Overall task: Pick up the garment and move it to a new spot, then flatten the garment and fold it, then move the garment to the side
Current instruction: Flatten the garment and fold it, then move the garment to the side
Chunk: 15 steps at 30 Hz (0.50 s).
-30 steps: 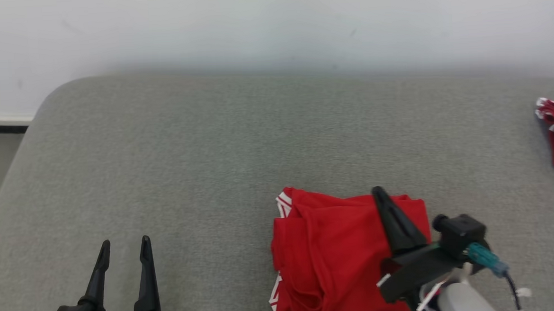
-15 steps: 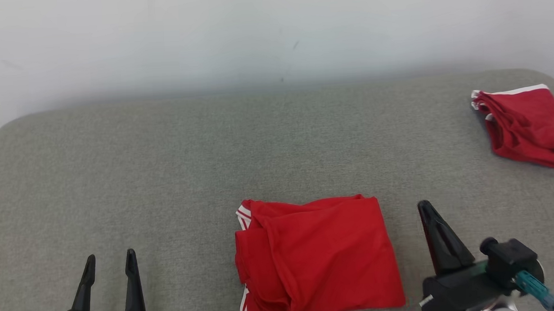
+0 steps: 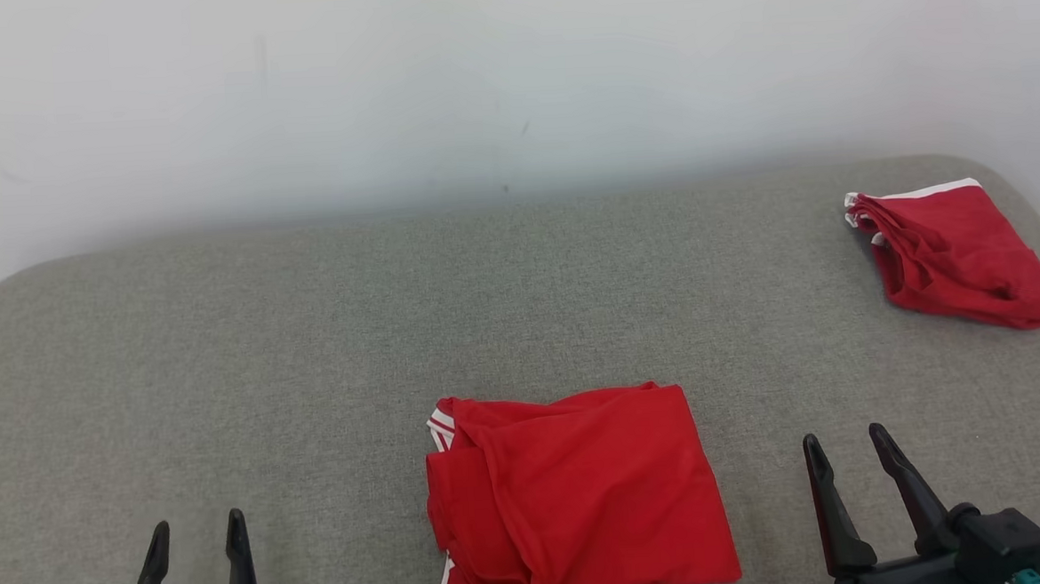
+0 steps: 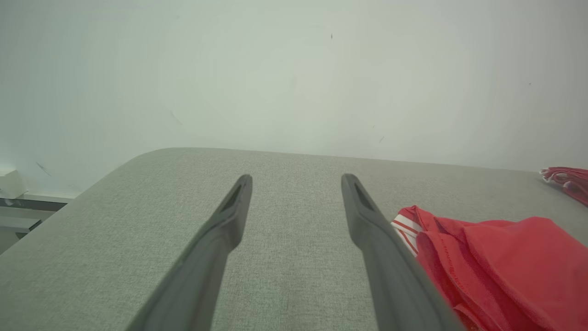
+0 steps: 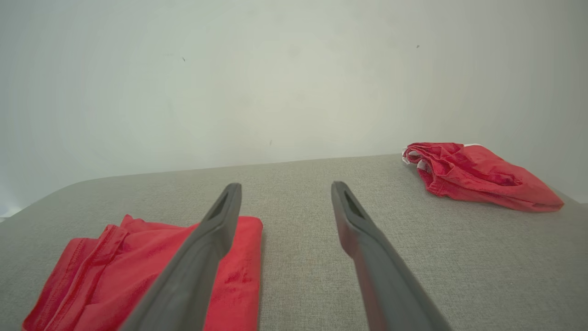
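A folded red garment (image 3: 575, 494) with white trim lies flat on the grey cushioned surface (image 3: 309, 339), near the front middle. In the left wrist view the same garment (image 4: 496, 262) sits to the right of my fingers; in the right wrist view this garment (image 5: 147, 271) lies to the left, partly behind one finger. My right gripper (image 3: 846, 450) stands open just right of the garment, apart from it, holding nothing. At the lower left my left gripper (image 3: 196, 533) is open and holds nothing.
A second red garment (image 3: 950, 256) with white trim lies bunched at the far right corner, also seen as a red heap (image 5: 477, 177) from the right wrist. A pale wall (image 3: 509, 79) rises behind the surface. Bare grey fabric spreads left and behind the folded garment.
My right gripper has come off the folded garment, moved right and back, and opened. The head camera has turned right, so the far garment now shows whole. My left gripper stays open.
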Motion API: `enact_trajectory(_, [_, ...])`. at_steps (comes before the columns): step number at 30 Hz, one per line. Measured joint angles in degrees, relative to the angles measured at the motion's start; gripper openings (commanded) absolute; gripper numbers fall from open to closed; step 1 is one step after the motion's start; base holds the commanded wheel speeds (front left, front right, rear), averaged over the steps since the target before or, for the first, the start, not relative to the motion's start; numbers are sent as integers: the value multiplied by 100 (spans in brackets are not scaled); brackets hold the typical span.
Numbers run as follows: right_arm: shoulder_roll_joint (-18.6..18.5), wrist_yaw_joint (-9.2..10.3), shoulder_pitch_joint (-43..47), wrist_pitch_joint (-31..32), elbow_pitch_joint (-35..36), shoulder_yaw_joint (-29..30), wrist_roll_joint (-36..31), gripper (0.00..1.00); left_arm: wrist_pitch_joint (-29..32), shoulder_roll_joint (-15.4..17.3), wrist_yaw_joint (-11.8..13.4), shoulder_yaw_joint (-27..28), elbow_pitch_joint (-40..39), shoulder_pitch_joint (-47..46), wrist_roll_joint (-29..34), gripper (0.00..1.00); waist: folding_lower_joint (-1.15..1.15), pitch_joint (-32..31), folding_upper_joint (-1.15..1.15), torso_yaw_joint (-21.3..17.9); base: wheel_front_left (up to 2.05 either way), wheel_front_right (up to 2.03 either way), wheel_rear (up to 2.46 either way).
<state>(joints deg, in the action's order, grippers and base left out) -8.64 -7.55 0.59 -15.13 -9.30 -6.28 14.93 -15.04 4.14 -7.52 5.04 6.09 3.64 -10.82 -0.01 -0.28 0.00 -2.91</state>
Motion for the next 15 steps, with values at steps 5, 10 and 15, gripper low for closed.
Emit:
enact_trajectory(5, [35,0,113,0,24,80,-34,100,0,0,0,124,40,110,71,100,0,-64,0,2,0,0,0])
enact_trajectory(10, [57,0,187,0,-32,133,-41,100,0,0,0,258,80,165,101,100,0,-103,0,25,0,0,0])
enact_trajectory(15, [54,0,187,0,-108,157,-41,100,0,1,0,341,120,230,124,100,0,-123,0,62,0,0,0])
